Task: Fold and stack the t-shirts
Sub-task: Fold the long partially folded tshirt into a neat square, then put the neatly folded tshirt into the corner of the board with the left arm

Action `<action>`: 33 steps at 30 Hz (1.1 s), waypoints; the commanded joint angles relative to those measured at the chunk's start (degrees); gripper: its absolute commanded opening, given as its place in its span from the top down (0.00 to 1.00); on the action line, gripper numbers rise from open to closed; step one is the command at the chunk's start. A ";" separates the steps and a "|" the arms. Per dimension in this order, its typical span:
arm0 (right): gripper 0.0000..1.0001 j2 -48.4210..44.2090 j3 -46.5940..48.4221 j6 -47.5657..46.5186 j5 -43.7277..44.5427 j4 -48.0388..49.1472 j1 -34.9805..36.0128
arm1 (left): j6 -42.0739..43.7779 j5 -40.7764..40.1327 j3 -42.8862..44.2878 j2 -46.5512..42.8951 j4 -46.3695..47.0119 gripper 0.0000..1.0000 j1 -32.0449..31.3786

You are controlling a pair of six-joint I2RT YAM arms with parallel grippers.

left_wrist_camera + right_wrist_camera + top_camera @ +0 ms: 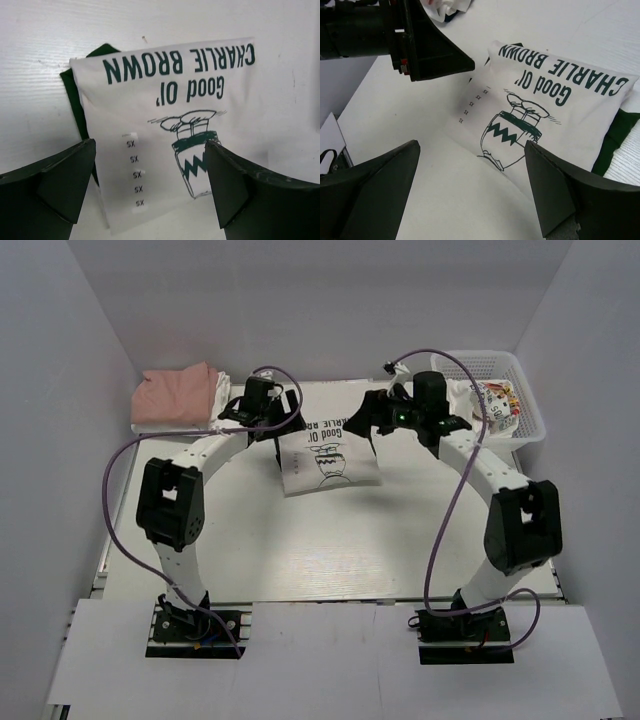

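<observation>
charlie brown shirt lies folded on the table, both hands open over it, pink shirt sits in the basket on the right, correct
The pink shirt is not in the basket; the top view shows it at the far left corner of the table. The Charlie Brown shirt does lie folded, left hand and right hand open over it.

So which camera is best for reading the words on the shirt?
The left wrist view: the printed shirt fills most of it, its lettering big and whole, though upside down. The right wrist view shows it slanted; the top view shows it tiny.
</observation>
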 commanded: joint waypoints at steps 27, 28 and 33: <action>0.09 -8.46 -7.93 -8.06 16.42 -10.36 -0.35 | 12.00 5.10 3.26 14.48 -5.30 0.91 -0.80; 0.09 -9.68 -9.16 -8.41 17.40 -9.49 -0.44 | 14.70 1.25 6.24 15.09 -8.45 1.00 -0.80; 0.09 -12.41 -11.62 -9.03 22.94 -7.99 -0.53 | 28.42 -3.61 12.58 13.25 -12.96 1.00 0.43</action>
